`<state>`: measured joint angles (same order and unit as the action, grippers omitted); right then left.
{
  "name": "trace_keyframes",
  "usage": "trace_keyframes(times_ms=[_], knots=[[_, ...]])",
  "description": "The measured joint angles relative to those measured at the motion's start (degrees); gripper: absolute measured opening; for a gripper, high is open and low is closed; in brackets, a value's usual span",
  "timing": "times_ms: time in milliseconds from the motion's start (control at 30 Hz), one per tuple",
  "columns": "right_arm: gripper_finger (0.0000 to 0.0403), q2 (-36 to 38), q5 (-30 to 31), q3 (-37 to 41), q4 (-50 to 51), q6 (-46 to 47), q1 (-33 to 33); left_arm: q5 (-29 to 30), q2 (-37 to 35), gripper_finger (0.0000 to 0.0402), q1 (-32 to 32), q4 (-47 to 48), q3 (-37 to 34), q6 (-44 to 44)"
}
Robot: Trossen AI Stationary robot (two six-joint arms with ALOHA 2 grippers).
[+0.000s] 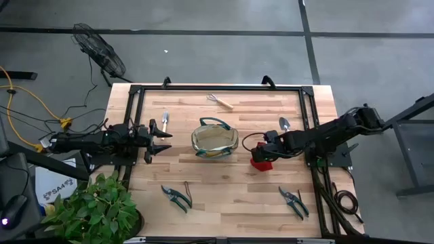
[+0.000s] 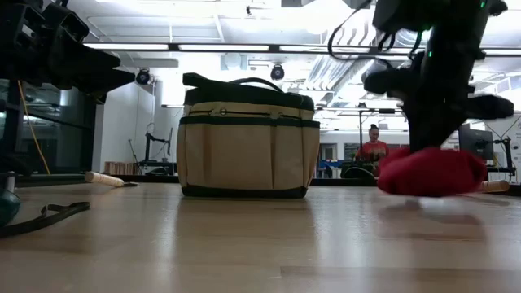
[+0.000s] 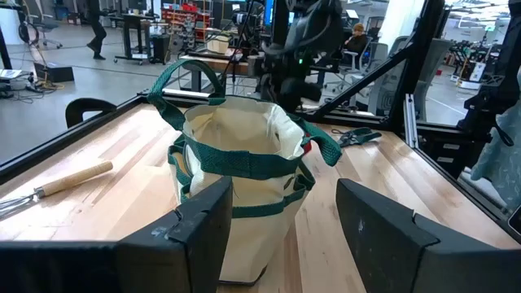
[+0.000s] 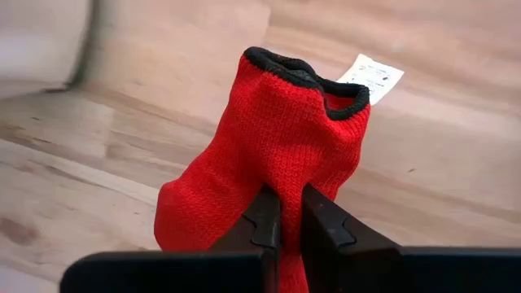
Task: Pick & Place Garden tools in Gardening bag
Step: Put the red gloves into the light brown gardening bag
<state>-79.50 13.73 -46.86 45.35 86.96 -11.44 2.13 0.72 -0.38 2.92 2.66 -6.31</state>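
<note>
Right gripper pinched on red glove, apparently only a fold; lift straight, carry over gardening bag; left gripper fingers apart, waiting beside it.

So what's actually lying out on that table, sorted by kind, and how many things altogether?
Trowels: 2, one near the left gripper, one on the right.
Rake: 1.
Pruning shears: 2.
Red glove: 1, pinched in the right gripper.
Bag: 1.
Total: 7
</note>
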Motion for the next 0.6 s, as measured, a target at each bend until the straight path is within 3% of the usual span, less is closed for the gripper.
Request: trace_keyframes(times_ms=[233,600], knots=[[0.0012,1.8,8.1,-9.9,5.8,-6.3,-1.6,0.0,0.0,0.0214,0.0,0.0,0.0,0.0],[0.0012,1.9,20.2,-23.2,4.9,-22.8,-1.7,0.0,0.0,0.0214,0.0,0.0,0.0,0.0]])
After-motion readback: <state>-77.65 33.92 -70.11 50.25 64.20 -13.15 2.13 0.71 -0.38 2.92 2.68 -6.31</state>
